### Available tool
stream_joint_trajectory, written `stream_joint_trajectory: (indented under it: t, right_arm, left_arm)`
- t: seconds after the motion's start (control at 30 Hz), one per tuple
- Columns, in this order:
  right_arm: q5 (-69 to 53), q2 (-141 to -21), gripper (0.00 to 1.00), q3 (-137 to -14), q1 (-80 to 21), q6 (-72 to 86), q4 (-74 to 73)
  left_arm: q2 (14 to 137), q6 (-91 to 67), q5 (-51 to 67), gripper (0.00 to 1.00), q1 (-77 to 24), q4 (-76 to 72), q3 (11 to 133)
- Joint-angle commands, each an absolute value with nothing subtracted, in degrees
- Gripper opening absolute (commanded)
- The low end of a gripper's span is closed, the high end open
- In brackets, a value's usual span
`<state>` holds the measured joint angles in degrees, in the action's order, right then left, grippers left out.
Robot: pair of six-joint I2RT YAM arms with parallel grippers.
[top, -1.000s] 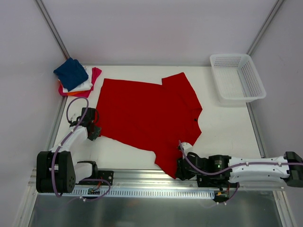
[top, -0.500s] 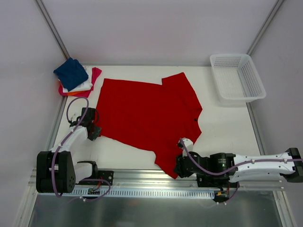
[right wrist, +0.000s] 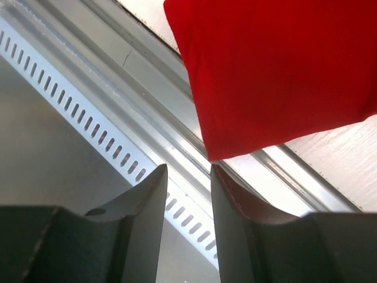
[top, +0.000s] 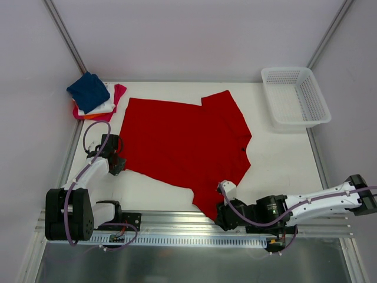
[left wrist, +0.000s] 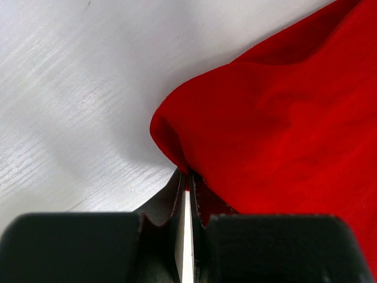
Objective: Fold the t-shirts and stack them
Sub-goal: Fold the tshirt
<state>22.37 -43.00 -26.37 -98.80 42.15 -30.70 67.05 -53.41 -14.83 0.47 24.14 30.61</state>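
Gripping, left: the left gripper (left wrist: 187, 180) was clamped on the left near corner of the red shirt (top: 185, 144), cloth pinched between closed jaws, low over the table (top: 277, 159).
Right gripper: the right gripper (right wrist: 187, 171) stood with a narrow gap between its jaws and no cloth in it. The shirt's near corner sat just past the tips, close to the right-hand finger. Whether it touched, I could not tell.
Shirt: it lay spread flat mid-table and skewed, with one sleeve toward the far edge.
Near edge: the shirt's lowest corner reached the table's front edge and hung over the rail (top: 171, 227). The rest of the near hem slanted away from it, with bare table between hem and rail on the left.
Left side: a thin strip of table ran between the shirt and the left edge, and the left arm lay along it.
Right side: a broad bare patch lay between the shirt and the right edge, with the right arm stretched low along the front.
Stack: at the far left corner, just beside the shirt's far left corner, the navy tee (top: 88, 91) lay on top, askew. Below it were the white tee (top: 108, 104), the orange tee (top: 80, 115) and the magenta tee (top: 120, 91).
Basket: the basket (top: 285, 69) stood at the far right corner, well apart from the shirt, its mesh floor in full view.
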Motion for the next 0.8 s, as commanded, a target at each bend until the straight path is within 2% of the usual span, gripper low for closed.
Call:
stream_joint_trajectory:
  t: [0.0,0.4,0.77]
  right_arm:
    - [26.01,-43.5,0.39,-26.37,-101.16,46.93,-31.29]
    - [27.42,-37.8,0.39,-20.14,-103.01,52.73,-31.73]
    - [25.75,-41.04,0.4,-18.72,-103.1,52.82,-27.33]
  left_arm:
    - [66.01,-53.09,-13.8,0.0,0.7,23.38,30.15]
    - [65.66,-52.91,-13.71,0.0,0.7,23.38,30.06]
    - [65.92,-52.82,-13.62,0.0,0.7,23.2,30.06]
